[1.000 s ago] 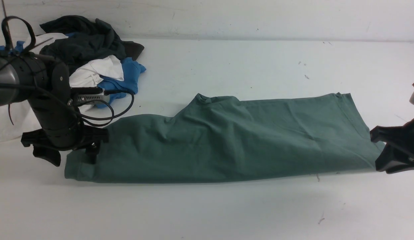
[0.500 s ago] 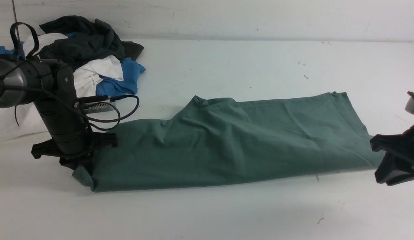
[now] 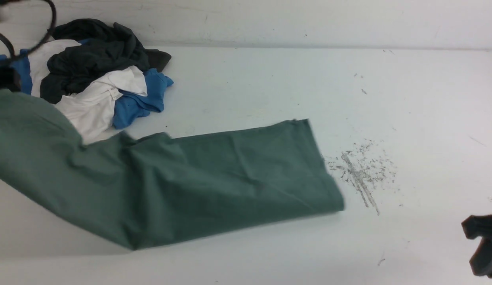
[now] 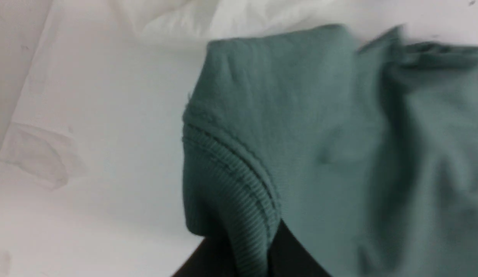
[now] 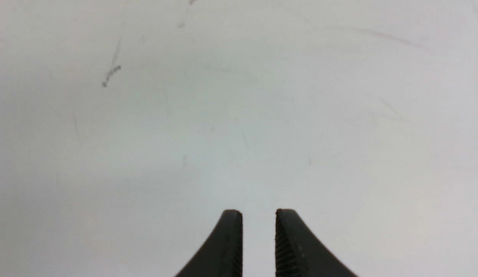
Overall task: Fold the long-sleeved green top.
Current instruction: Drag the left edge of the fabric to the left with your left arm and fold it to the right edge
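A bare white worktop against a plain pale wall.
The white table point(image 3: 269, 79) ran the whole width of the view, matte and lightly scratched, and met the wall point(image 3: 293, 19) at twelve o'clock along one straight seam. A patch of grey scuff marks point(image 3: 359, 174) smudged the surface toward four o'clock. The light was soft and even, casting only faint shadows.

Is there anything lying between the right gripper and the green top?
Nothing visible. Between the right gripper and the nearest edge of the green top there is only the bare table, with some grey scuff marks.
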Available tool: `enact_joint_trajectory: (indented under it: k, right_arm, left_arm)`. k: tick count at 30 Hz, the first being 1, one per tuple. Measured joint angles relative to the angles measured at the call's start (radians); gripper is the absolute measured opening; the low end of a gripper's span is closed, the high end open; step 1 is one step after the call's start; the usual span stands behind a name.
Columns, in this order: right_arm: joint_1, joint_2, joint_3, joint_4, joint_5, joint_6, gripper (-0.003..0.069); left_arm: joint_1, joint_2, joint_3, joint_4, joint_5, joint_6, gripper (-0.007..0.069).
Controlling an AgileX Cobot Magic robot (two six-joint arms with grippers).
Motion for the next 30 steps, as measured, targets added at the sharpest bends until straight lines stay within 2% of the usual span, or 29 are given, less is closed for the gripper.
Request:
enact_joint_trajectory:
  k: [3,7,11,16,18,23,27,30]
  right_arm:
    - [0.0,-0.045,0.037,0.0,-0.012,0.005,0.012]
    - [0.0,-0.095,0.055,0.0,-0.017,0.006,0.012]
    - [0.0,-0.105,0.057,0.008,-0.027,0.003,0.0121]
    - [0.0,-0.105,0.057,0.011,-0.035,0.0,0.0121]
    - [0.0,-0.105,0.057,0.011,-0.045,0.0,0.0121]
    - [0.0,-0.106,0.057,0.011,-0.062,0.0,0.0121]
    - [0.0,-0.106,0.057,0.011,-0.071,0.0,0.0121]
    - [0.0,-0.106,0.057,0.011,-0.076,0.0,0.0121]
  left_arm:
    - [-0.021,-0.014,-0.039,-0.095,0.016,0.038,0.0017]
    - [-0.119,0.02,-0.068,-0.313,-0.041,0.124,0.0017]
    - [-0.235,0.125,-0.07,-0.441,-0.131,0.168,0.0017]
    - [-0.34,0.278,-0.087,-0.479,-0.219,0.181,0.0017]
    - [-0.393,0.372,-0.096,-0.486,-0.305,0.204,0.0017]
    - [-0.445,0.52,-0.104,-0.494,-0.419,0.241,0.0024]
    - [-0.455,0.601,-0.105,-0.508,-0.445,0.243,0.008]
    - [-0.455,0.621,-0.105,-0.544,-0.446,0.246,0.0163]
